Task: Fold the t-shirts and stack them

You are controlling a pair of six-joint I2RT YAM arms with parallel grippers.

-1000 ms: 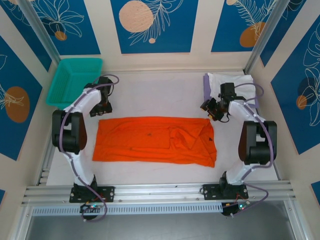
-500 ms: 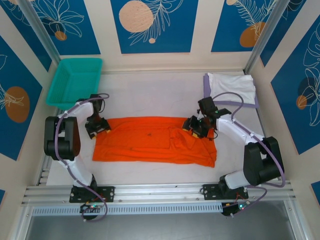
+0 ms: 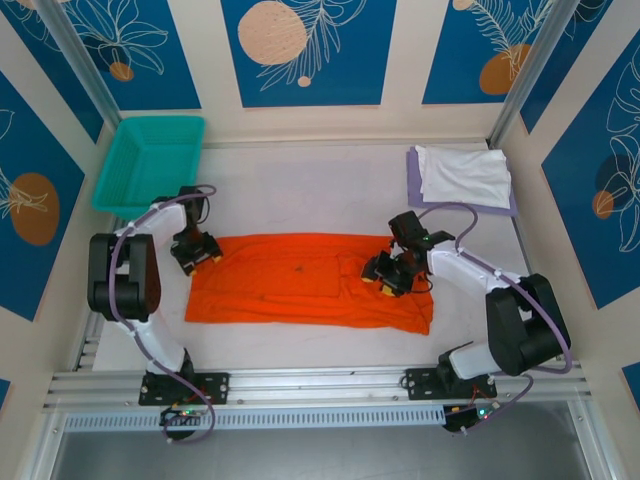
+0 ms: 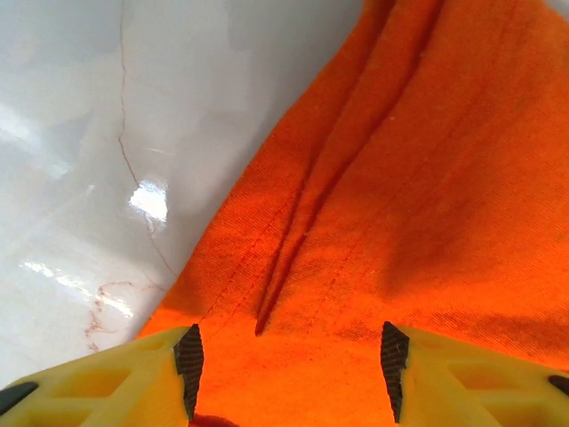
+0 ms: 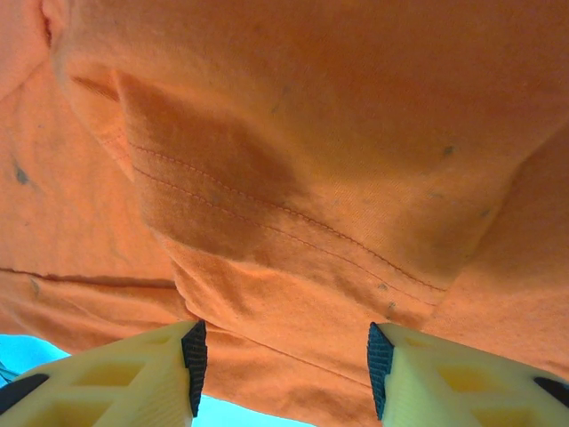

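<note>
1. Reach of the right arm (image 3: 470,270) is the biggest change. A second ago it hung by the folded stack in the far right corner. It has since swung down and inward, and the right gripper (image 3: 385,278) now sits on the rumpled right part of the orange t-shirt (image 3: 290,285).
2. The left arm (image 3: 150,225) made a shorter move, from beside the teal mesh basket (image 3: 112,175) to the shirt's far left corner. The left gripper (image 3: 197,253) rests at the hem there.
3. The orange t-shirt itself looks unchanged in outline. It is a long rectangle across the middle of the table (image 3: 300,190), with creases at its right end.
4. In the left wrist view the fingers (image 4: 188,356) stand apart with the hem lying between them. In the right wrist view the pads (image 5: 380,356) are also apart, straddling a stitched fold. Neither pair looks pinched on the cloth.
5. My reading is that both arms are set for the next fold and no grasp has been made yet.
6. The room has blue wall panels (image 3: 305,50) with leaf and circle prints on the back and sides.
7. The table is pale and glossy, with an aluminium rail (image 3: 320,385) along its near edge.
8. The white t-shirt (image 3: 465,175) lies folded on the lavender t-shirt (image 3: 413,185) in the far right corner, well apart from the orange one.
</note>
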